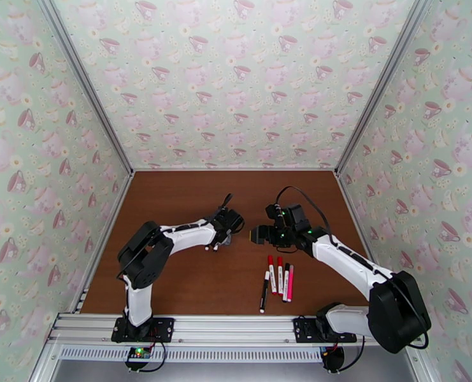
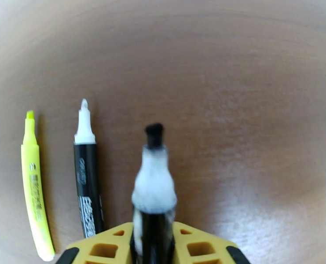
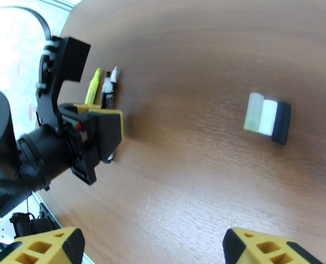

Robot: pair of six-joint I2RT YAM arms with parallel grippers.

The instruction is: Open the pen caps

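Blurred, half-cropped pen point(image 2: 153, 194) gripped in left end effector point(image 2: 153, 237); right end effector point(image 3: 152, 245) wide.

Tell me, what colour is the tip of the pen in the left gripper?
The pen has a black tip; the left wrist view shows it best.
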